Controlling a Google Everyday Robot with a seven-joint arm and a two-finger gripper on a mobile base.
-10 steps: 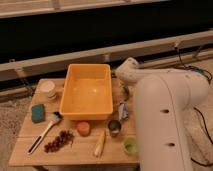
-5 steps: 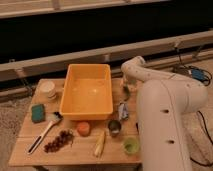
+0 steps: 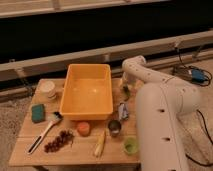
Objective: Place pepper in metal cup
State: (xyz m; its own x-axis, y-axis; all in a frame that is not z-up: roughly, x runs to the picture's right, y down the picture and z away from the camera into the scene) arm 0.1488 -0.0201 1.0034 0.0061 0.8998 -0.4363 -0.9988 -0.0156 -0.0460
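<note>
Arm folds in over the table's [image 3: 22, 150] right edge, gripper [image 3: 126, 88] low beside the yellow bin's [image 3: 106, 90] right wall. Grip state: can't tell. Metal cup [image 3: 114, 128] stands near the front edge, with the green cup [image 3: 130, 145] just beside it.

Your light wooden counter [image 3: 75, 156] is pretty packed: big yellow plastic bin [image 3: 87, 92], round white tub [image 3: 48, 89], green sponge [image 3: 38, 112], white-handled brush [image 3: 44, 132], dark grapes [image 3: 59, 141], orange plastic cup [image 3: 83, 128], small silver metal cup [image 3: 114, 127], pale corn cob [image 3: 100, 144], light green cup [image 3: 131, 145]. The tool [image 3: 125, 88] hangs over the right side, beside the bin.

The arm [image 3: 134, 66] has dipped slightly, its tool [image 3: 126, 89] low beside the yellow tray [image 3: 110, 95].
</note>
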